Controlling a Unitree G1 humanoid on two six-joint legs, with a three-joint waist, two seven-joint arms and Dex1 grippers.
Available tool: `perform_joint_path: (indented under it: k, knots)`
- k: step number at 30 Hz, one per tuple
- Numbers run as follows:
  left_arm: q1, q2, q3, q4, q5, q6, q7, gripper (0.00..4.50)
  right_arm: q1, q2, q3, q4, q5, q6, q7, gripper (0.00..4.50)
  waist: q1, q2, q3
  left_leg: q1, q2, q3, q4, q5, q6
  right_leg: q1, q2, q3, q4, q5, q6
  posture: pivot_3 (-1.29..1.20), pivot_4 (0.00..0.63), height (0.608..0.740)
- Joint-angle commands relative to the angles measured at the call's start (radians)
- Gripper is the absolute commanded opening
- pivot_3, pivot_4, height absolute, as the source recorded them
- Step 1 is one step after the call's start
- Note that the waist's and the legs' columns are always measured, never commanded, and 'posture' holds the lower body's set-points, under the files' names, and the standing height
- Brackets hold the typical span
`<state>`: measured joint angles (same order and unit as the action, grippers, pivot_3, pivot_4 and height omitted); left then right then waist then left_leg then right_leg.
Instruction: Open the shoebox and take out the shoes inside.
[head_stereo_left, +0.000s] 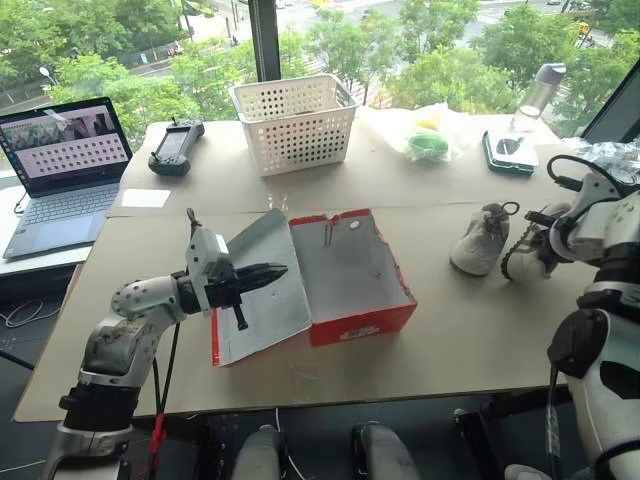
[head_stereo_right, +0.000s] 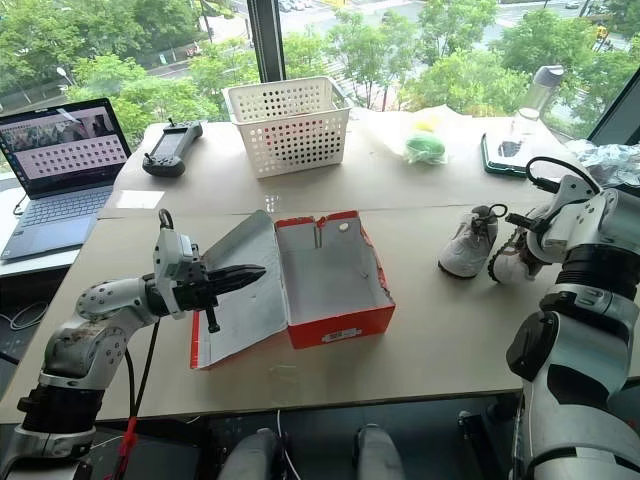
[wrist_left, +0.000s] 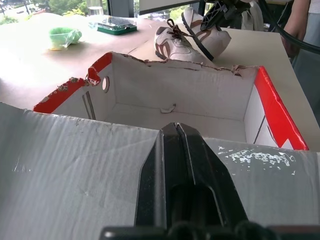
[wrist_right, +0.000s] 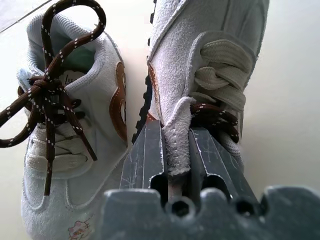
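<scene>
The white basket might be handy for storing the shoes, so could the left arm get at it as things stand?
Probably yes: the left gripper hovers, fingers shut, over the shoebox lid, and the table between it and the white basket looks bare, though the basket sits well beyond the box.

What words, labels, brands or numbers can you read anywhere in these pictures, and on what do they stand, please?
None can be read for certain.
Label on the shoebox front: too small to read.
Writing inside the left shoe: starts "Lu", the rest hidden by laces.
Print near that shoe's toe: a small picture, no legible letters.
Laptop screen: blurred.
</scene>
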<state>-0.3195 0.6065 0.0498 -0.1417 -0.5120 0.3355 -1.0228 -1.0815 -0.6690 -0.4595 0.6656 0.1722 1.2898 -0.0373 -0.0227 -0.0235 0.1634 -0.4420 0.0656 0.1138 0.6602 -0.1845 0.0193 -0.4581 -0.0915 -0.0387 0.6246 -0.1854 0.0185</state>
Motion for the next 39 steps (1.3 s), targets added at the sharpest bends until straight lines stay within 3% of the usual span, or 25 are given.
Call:
perform_joint_path:
  k: [1,9,15,25,30,34,37,39]
  knots:
    - [-0.009,0.005,0.01,-0.026,-0.007,-0.007,-0.004,0.0,-0.011,-0.016,0.04,0.054,-0.003,-0.046,0.047,0.95,0.0,0.0,0.0,0.0,0.0,0.0,0.0,0.0,0.0,0.0,0.0,0.0,0.0,0.0,0.0,0.0,0.15,0.733]
    - [-0.018,0.003,0.007,-0.016,-0.005,-0.009,-0.007,0.0,-0.02,-0.037,0.076,0.136,-0.009,-0.149,0.097,3.67,0.001,0.0,0.0,0.0,0.0,0.0,0.0,0.0,0.0,0.001,0.0,0.0,0.0,0.0,0.0,0.0,0.15,0.733]
    - [-0.022,0.006,0.01,-0.012,-0.004,-0.009,-0.011,0.0,-0.057,-0.097,0.132,0.056,-0.022,-0.151,0.137,3.67,0.002,0.0,0.0,0.0,0.0,0.0,0.0,0.0,0.0,0.0,0.0,0.0,0.0,0.0,0.0,0.0,0.15,0.733]
    - [-0.03,0.009,0.014,-0.008,-0.003,-0.01,-0.016,0.0,-0.093,-0.215,0.211,-0.13,0.059,-0.031,0.369,3.67,0.001,0.0,0.0,0.0,0.0,0.0,0.0,0.0,0.0,0.0,0.0,0.0,0.0,0.0,0.0,0.0,0.15,0.733]
    - [-0.023,0.012,0.019,-0.02,-0.007,-0.007,-0.014,0.0,0.06,-0.226,0.179,-0.4,0.203,-0.084,0.586,3.67,0.003,0.0,0.0,0.0,0.0,0.0,0.0,0.0,0.0,0.0,0.0,0.0,0.0,0.0,0.0,0.0,0.15,0.733]
    - [-0.02,0.014,0.021,-0.023,-0.006,-0.01,-0.014,0.0,0.333,-0.26,0.178,-0.627,0.273,-0.215,0.772,3.67,0.011,0.0,0.0,0.0,0.001,-0.001,0.0,0.0,0.0,0.001,0.0,-0.001,0.0,0.0,0.0,0.0,0.15,0.733]
    - [-0.021,0.002,0.058,-0.018,0.007,-0.001,0.06,0.0,0.561,-0.189,0.068,-0.74,0.303,-0.369,0.806,3.67,0.022,0.0,0.0,0.0,0.0,-0.001,0.001,0.0,0.0,0.002,0.0,-0.002,-0.001,-0.001,0.002,0.0,0.15,0.733]
    - [-0.038,-0.03,0.112,0.002,0.021,0.011,0.19,0.0,0.687,-0.16,0.087,-0.818,0.255,-0.446,0.768,3.67,0.028,-0.001,0.0,0.0,-0.001,-0.001,0.002,0.0,0.0,0.003,-0.001,-0.001,-0.001,-0.001,0.003,0.0,0.15,0.733]
